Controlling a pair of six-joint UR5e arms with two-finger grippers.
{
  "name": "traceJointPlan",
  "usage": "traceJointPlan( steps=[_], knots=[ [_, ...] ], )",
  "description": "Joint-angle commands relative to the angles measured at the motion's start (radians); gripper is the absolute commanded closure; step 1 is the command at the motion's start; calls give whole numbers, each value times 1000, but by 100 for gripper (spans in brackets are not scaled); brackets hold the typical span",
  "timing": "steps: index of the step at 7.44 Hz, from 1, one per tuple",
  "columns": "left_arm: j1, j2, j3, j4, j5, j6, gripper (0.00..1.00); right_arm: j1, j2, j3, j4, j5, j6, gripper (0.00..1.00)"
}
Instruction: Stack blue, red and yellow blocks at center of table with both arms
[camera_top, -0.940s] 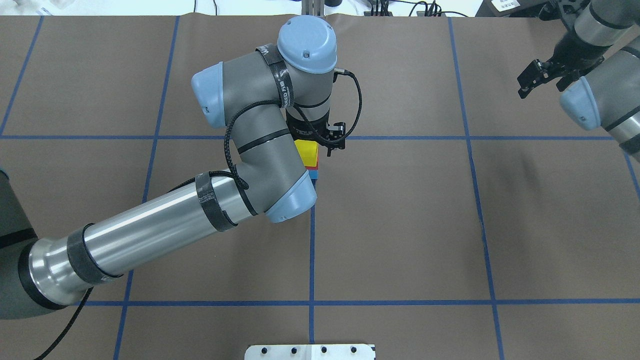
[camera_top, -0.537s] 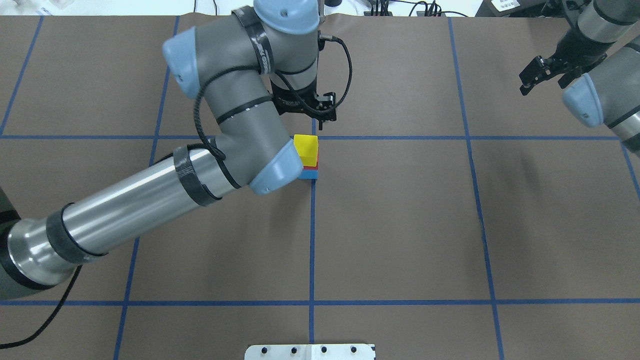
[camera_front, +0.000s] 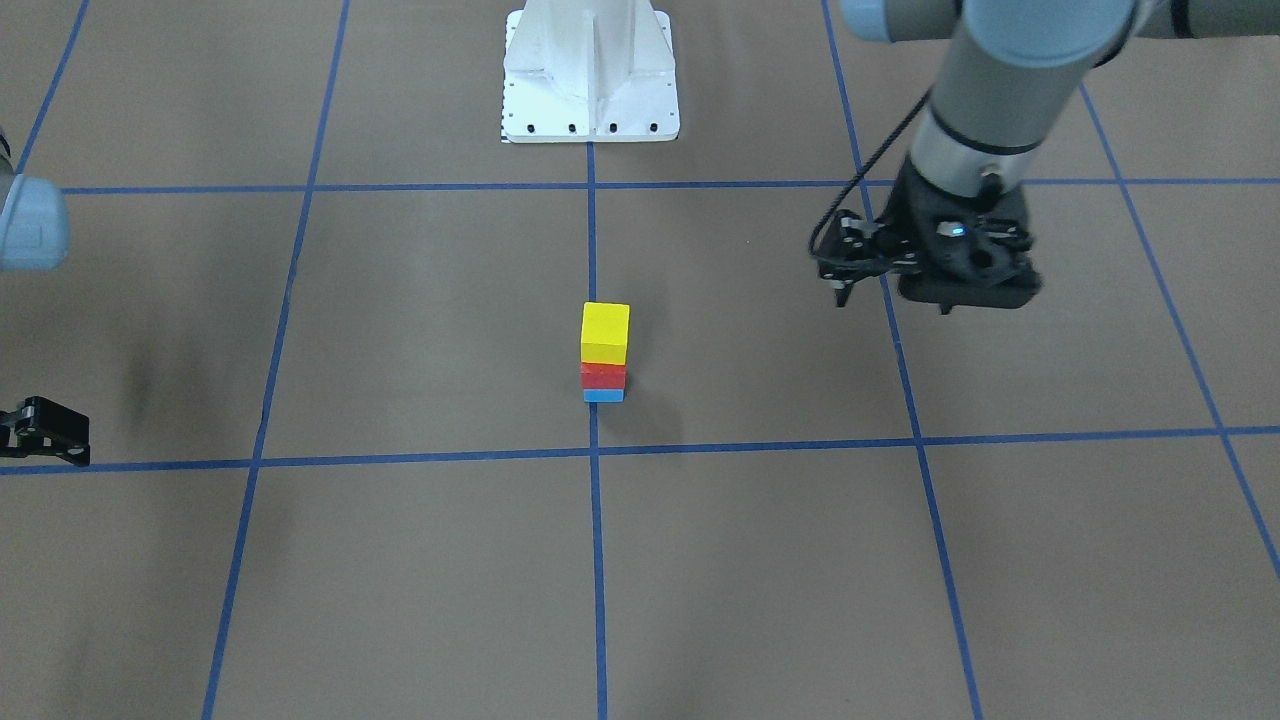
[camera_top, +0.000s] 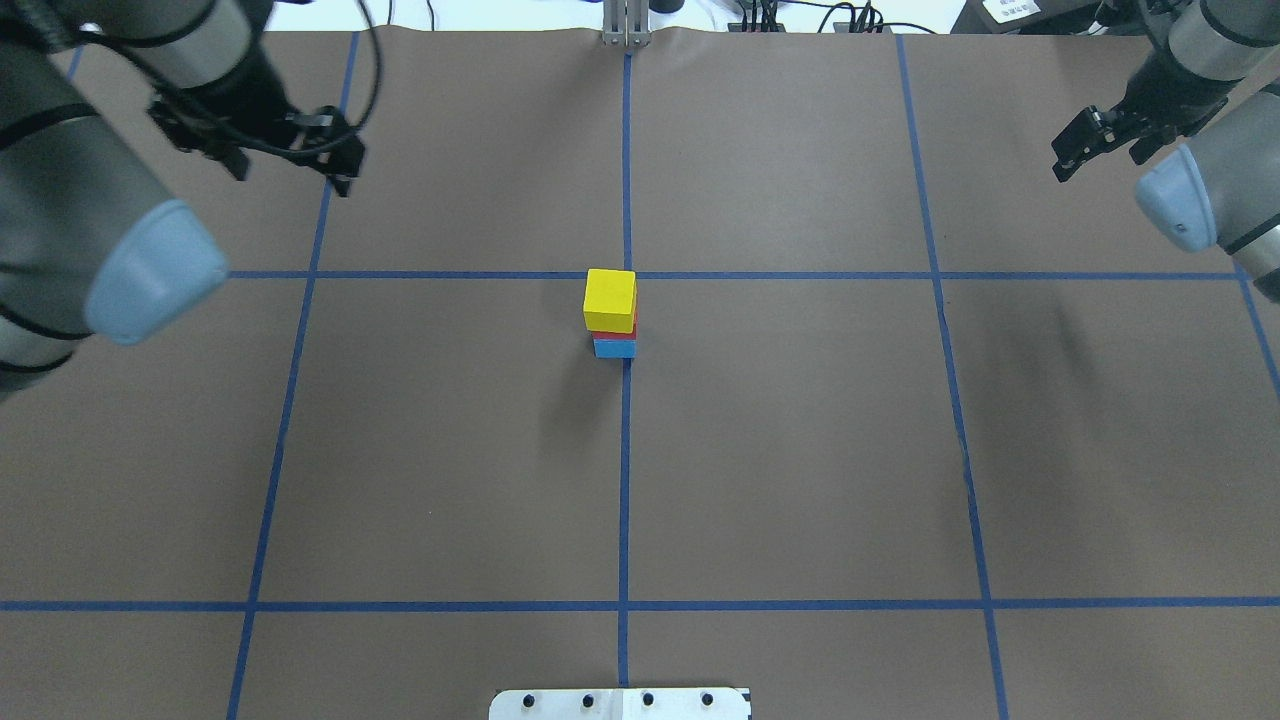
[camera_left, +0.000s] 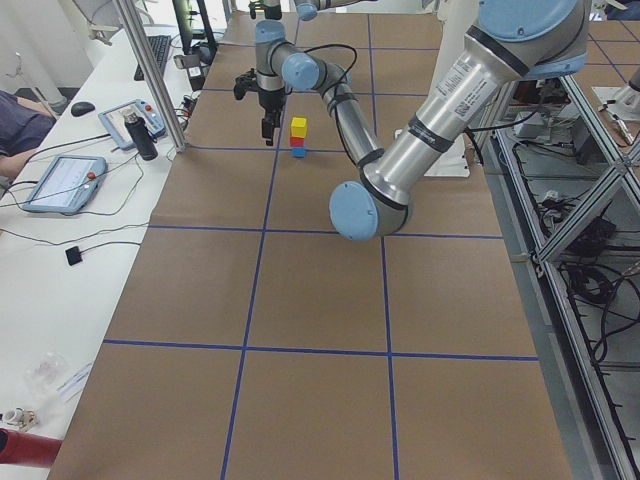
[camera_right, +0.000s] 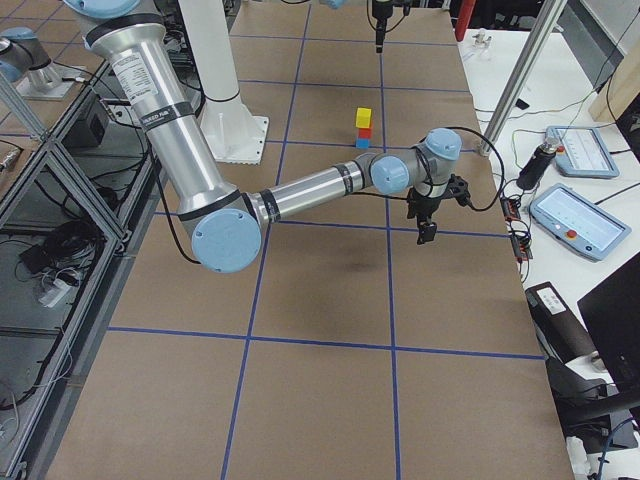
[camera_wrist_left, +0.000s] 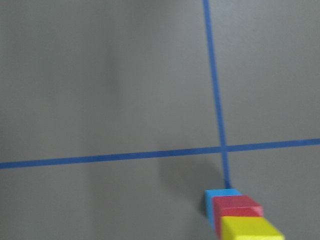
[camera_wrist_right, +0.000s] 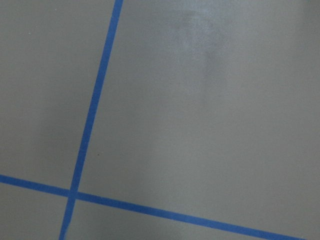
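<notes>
Three blocks stand in one upright stack just on the robot's side of the centre tape cross (camera_top: 626, 274). The blue block (camera_top: 616, 350) is at the bottom, flat on the tabletop (camera_top: 800, 450), and overlaps the tape line that runs from the cross toward the robot. The red block (camera_front: 603, 376) sits on it, and the yellow block (camera_top: 610, 298) is on top. Their sides line up closely.

Both grippers are well apart from the cross and from the stack. The left gripper (camera_front: 955, 285) hangs above the tabletop out to the robot's left of the cross, pointing down. Its fingers are partly hidden under the wrist and camera bracket, but it is open. The right gripper (camera_top: 1085, 145) hangs far out on the opposite side of the cross, to the robot's right. It shows only as a small dark shape, but it is open too.

The left wrist view looks down on the cross, with the stack at its lower edge. The right wrist view shows bare tabletop and two crossing tape lines.
</notes>
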Motion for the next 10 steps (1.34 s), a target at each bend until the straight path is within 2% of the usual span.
traceJointPlan(
  steps=[1,2,3,4,6,7,8,10],
  knots=[
    [-198,261,-44,-42,-15,329,0,84,-45,-28,119,0,-3,1],
    [-313,339,14,-45,-101,530,0,144,-56,-45,111,39,-9,1],
    [-426,390,83,-50,-197,686,0,195,-123,-47,115,73,-16,1],
    [-510,456,145,-82,-204,864,0,236,-157,-47,107,73,-85,1],
    [-570,499,250,-201,-202,897,0,286,-201,-47,83,105,-95,1],
    [-572,508,298,-273,-198,894,0,301,-205,-33,48,156,-95,1],
    [-570,509,353,-338,-197,894,0,304,-209,-32,35,161,-95,1],
    [-570,510,397,-357,-197,891,0,319,-235,-32,37,165,-95,1]
  ],
)
